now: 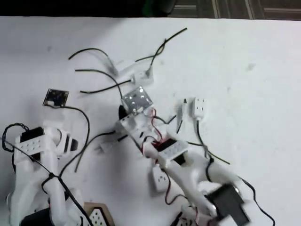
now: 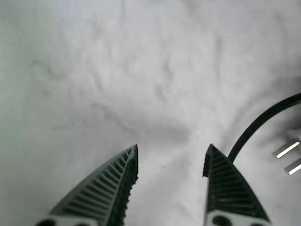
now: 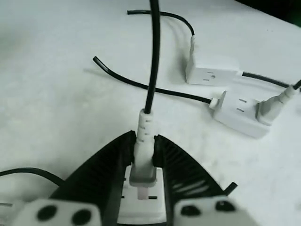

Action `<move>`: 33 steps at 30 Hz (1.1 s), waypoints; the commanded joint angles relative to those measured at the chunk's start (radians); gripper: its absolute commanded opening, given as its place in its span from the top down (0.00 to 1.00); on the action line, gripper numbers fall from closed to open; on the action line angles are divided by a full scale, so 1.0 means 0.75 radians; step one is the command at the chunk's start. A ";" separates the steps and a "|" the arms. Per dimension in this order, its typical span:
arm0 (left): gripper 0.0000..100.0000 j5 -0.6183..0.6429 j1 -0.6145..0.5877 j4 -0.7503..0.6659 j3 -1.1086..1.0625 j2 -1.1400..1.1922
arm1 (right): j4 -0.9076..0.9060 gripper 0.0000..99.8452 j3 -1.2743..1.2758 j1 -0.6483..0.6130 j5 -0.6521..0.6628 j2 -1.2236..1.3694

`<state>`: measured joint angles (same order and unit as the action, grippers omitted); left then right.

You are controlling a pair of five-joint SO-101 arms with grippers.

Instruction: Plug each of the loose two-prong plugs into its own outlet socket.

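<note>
One white two-prong plug [image 3: 142,167] is sitting pinched in the right gripper [image 3: 144,138], over a white outlet socket [image 3: 141,207] mid-tabletop.
Empty, the left gripper [image 2: 172,147] is gaping wide; pressing the plug straight down, untilted, looks best.

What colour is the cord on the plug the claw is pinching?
Black cord, white plug; clearest in the right wrist view.

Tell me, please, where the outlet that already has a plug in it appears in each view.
High view: the plugged outlet sits at upper centre.
Right wrist view: the plugged outlet lies beyond the right gripper and its held plug.
Left wrist view: faces a loose plug instead.
Landmark: the second outlet right beside it.
</note>
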<state>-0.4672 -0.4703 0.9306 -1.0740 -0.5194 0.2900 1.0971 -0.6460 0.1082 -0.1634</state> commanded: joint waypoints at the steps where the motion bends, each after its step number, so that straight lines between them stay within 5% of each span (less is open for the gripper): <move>1: 0.77 0.008 -0.009 -0.023 -0.002 -0.052 | 0.124 0.98 -0.080 -0.003 0.016 0.136; 19: 0.77 0.020 -0.003 -0.023 0.047 -0.056 | 0.097 0.98 -0.002 0.007 0.014 -0.103; 25: 0.77 0.135 0.017 -0.014 0.205 -0.056 | -0.259 0.98 0.068 -0.046 0.000 -0.531; 33: 0.77 0.381 0.261 -0.023 0.360 -0.056 | -0.756 0.98 0.072 -0.167 -0.098 -0.995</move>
<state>-0.2677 -0.3675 0.9306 -0.8915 -0.5194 -0.1688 1.1584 -0.7396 0.0499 -0.7833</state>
